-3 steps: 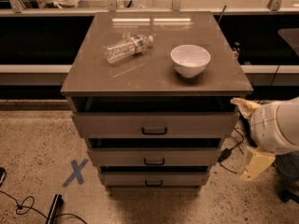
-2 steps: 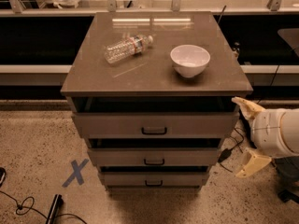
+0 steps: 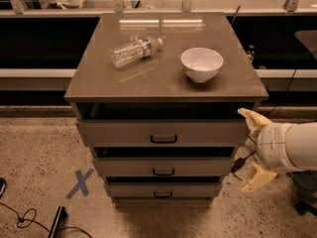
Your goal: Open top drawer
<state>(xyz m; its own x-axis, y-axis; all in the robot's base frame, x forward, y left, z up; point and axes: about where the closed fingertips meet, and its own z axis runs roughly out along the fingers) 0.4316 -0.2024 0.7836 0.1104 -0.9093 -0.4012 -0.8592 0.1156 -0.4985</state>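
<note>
The top drawer (image 3: 198,132) is the tallest grey-taupe front of the cabinet, with a small black pull handle (image 3: 163,139) at its middle. It stands a little way out, with a dark gap under the cabinet top. My gripper (image 3: 252,148) is at the cabinet's right side, level with the top drawer's right end and well right of the handle. It is open and holds nothing. One cream finger (image 3: 250,118) points up-left by the drawer's right corner, and the other finger (image 3: 257,177) hangs below.
A clear plastic bottle (image 3: 134,50) lies on its side and a white bowl (image 3: 201,64) stands on the cabinet top (image 3: 99,83). Two shallower drawers (image 3: 198,166) sit below. A blue tape X (image 3: 80,183) and cables (image 3: 25,217) lie on the floor at left.
The white wrist has drawn slightly to the left and the lower finger has shifted a little left. The drawers, bottle and bowl have not moved.
</note>
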